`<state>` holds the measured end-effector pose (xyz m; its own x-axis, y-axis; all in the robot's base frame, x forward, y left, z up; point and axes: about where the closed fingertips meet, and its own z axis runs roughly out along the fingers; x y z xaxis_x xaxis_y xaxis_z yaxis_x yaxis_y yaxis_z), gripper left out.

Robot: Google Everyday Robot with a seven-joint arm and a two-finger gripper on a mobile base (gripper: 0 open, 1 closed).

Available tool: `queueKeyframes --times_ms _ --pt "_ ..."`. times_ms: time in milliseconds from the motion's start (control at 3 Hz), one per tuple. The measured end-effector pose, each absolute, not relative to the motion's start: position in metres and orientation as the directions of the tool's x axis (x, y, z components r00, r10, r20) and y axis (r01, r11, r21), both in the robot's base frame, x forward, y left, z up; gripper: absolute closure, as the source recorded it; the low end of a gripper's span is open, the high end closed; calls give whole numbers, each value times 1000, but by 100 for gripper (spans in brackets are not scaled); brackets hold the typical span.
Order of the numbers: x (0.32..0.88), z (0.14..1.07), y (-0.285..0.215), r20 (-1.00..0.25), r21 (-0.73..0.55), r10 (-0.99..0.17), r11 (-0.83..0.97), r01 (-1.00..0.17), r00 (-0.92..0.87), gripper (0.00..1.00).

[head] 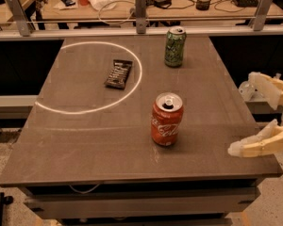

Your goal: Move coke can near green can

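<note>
The red coke can (166,119) stands upright near the front middle of the grey table (85,140). The green can (175,46) stands upright at the table's far edge, well behind the coke can. My gripper (243,112) is at the right edge of the table, to the right of the coke can and apart from it. Its two cream fingers are spread wide, one finger (257,143) low over the table's front right corner and the other finger (268,87) farther back. It holds nothing.
A dark snack bar wrapper (118,73) lies inside a white ring (89,76) marked on the left half of the table. A railing with metal posts (140,6) and a cluttered desk stand behind the table. Plastic bottles (246,89) stand off the right side.
</note>
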<state>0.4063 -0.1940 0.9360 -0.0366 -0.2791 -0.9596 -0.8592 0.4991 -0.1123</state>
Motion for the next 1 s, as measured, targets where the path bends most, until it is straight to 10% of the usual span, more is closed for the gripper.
queueKeyframes --times_ms 1000 --pt "408 943 -160 -979 -102 -204 485 -869 2 0"
